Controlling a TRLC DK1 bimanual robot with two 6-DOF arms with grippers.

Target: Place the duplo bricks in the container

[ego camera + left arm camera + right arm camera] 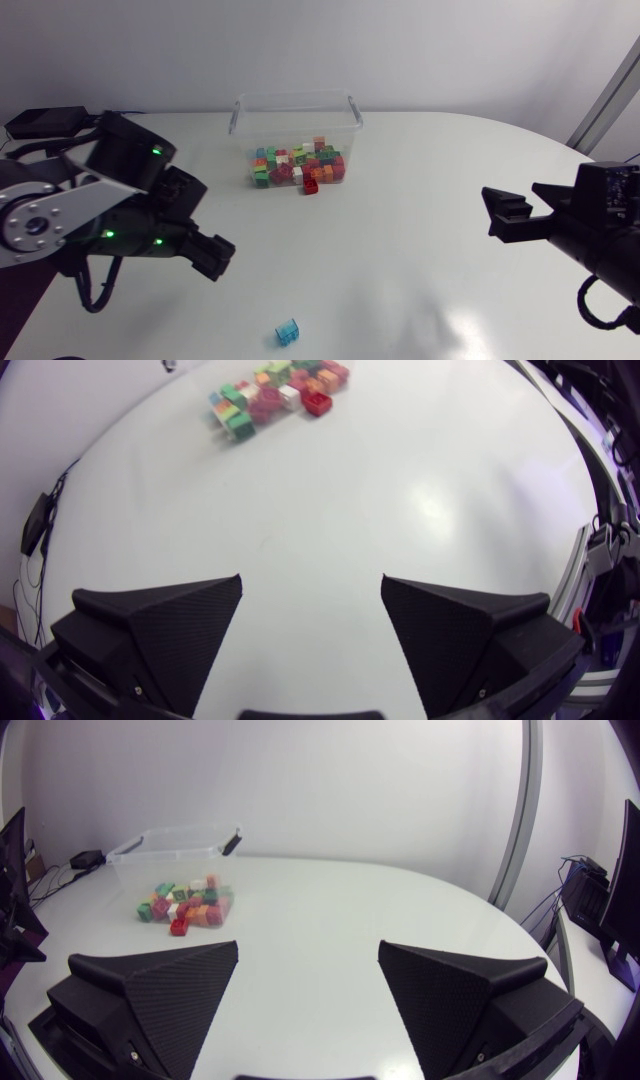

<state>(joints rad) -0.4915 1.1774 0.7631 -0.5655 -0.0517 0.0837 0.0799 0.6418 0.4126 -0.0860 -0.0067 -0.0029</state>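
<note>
— Where does the container sit?
— The container [295, 118] stands at the far side of the table [420, 280], a little left of the middle, with the pile of bricks [295, 163] in it.
— Anything in front of it?
— One brick [311, 187] lies at the pile's near edge; inside the wall or just outside, I cannot tell. A lone brick [287, 332] lies well apart, close to the table's near edge, almost straight before the container.
— And the arms?
— The left gripper [218, 258] is over the left part, left of both. The right gripper [497, 213] is over the right part, well apart from every brick.

Silver-grey left arm [40, 215], textured black fingers [160, 630]
</note>
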